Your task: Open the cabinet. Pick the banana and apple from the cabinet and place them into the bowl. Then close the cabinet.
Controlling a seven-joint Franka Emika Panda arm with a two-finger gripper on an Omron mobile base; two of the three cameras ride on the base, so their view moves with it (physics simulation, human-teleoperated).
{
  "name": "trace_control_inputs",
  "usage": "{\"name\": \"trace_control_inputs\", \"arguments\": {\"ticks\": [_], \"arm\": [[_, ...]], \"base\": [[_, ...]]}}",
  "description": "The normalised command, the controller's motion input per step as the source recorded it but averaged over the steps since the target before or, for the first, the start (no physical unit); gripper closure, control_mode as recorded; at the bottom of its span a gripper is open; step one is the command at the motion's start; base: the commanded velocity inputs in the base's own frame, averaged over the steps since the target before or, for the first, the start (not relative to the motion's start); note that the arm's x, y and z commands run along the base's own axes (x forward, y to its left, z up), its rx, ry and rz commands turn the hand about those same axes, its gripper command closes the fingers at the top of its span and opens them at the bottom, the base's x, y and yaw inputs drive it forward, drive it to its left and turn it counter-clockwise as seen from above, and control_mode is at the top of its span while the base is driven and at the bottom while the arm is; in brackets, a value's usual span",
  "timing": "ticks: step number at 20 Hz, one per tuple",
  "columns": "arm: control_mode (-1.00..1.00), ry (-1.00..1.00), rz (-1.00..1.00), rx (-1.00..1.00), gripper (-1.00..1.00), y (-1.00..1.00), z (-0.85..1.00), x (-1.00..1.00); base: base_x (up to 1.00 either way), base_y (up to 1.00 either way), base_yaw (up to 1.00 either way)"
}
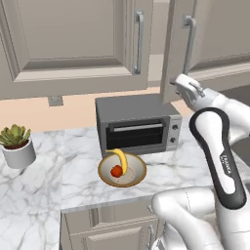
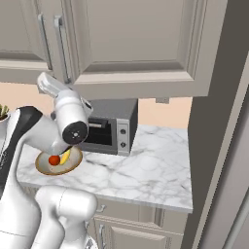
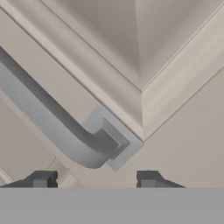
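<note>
Marble worktop (image 1: 44,185) carries the bowl (image 1: 137,175), just in front of a grey toaster oven (image 1: 138,128), with the banana (image 1: 121,161) and apple (image 1: 116,171) inside it. Well above the oven hangs the cabinet (image 1: 68,44), its right door (image 1: 210,39) standing ajar. The hand (image 3: 94,180) sits at that door's lower corner, fingertips (image 3: 42,180) apart, just below the foot of the bar handle (image 3: 52,127), gripping nothing.
</note>
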Motion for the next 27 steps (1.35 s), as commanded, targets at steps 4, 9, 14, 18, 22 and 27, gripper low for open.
{"name": "trace_control_inputs", "arguments": {"ticks": [4, 9, 14, 18, 22, 27], "arm": [[-1.00, 0.00, 0.00, 0.05, -1.00, 0.27, -0.37, 1.00], [-1.00, 0.01, -0.02, 0.00, -1.00, 0.35, -0.32, 1.00], [-1.00, 0.04, -0.11, 0.00, -1.00, 0.46, -0.26, 1.00], [-1.00, 0.06, -0.08, 0.00, -1.00, 0.41, -0.28, 1.00], [-1.00, 0.11, -0.02, 0.00, -1.00, 0.18, -0.28, 1.00], [-1.00, 0.21, 0.00, 0.00, -1.00, 0.01, -0.31, 1.00]], "base": [[0.00, 0.00, 0.00], [0.00, 0.00, 0.00], [0.00, 0.00, 0.00], [0.00, 0.00, 0.00], [0.00, 0.00, 0.00], [0.00, 0.00, 0.00]]}}
